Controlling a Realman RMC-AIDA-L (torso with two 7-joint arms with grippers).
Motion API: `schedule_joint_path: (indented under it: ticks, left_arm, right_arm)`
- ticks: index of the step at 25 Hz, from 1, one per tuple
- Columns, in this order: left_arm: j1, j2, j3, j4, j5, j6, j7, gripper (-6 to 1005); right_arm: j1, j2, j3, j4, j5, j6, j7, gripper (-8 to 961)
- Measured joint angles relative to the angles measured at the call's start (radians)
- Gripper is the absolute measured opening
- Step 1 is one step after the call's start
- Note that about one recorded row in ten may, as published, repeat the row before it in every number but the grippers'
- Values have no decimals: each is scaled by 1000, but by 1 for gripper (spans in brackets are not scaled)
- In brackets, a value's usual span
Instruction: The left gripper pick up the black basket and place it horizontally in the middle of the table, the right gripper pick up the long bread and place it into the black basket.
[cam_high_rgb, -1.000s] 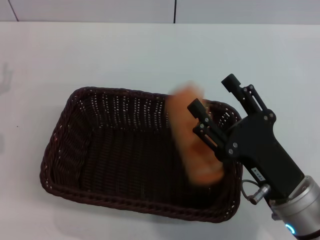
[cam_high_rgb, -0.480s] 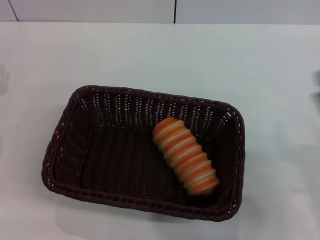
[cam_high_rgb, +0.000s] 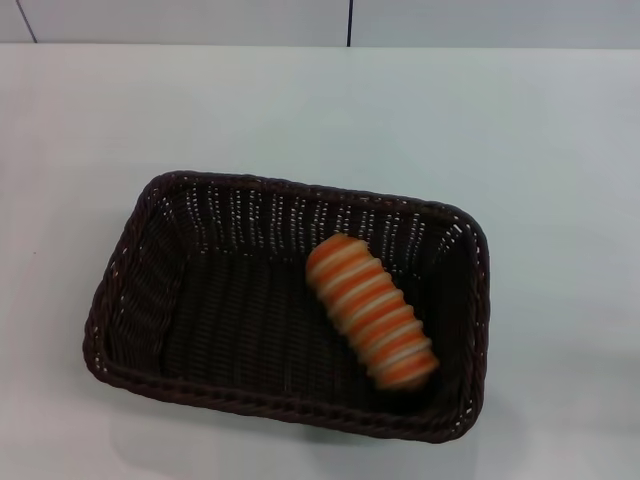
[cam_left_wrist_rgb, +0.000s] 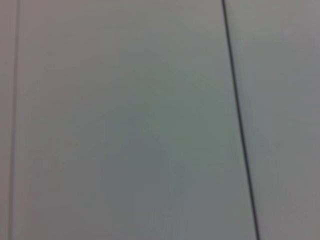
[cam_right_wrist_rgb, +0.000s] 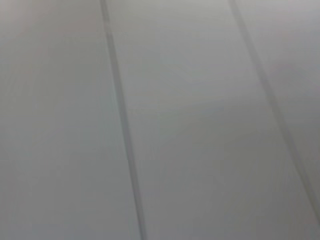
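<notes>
The black basket (cam_high_rgb: 150, 300) lies lengthwise across the middle of the white table (cam_high_rgb: 320, 110) in the head view. The long bread (cam_high_rgb: 372, 310), striped orange and cream, lies inside the basket on its floor at the right end, slanted from upper left to lower right. Neither gripper shows in the head view. The two wrist views show only a plain grey-white surface with thin dark seams, no fingers and none of the task's objects.
A wall with a dark vertical seam (cam_high_rgb: 350, 22) runs behind the table's far edge. White tabletop surrounds the basket on all sides.
One second ago my right gripper hung open over the basket's right end with the bread dropping from it. It has left the view to the right. The bread has since come to rest.
</notes>
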Motion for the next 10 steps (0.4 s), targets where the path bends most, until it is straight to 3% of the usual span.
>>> schedule_joint_path:
  ticks: [10]
  left_arm:
    - [8,-5,8,34,-46,5,-9,762]
  right_arm:
    - [2,4,6,-13,32,1,-6,816]
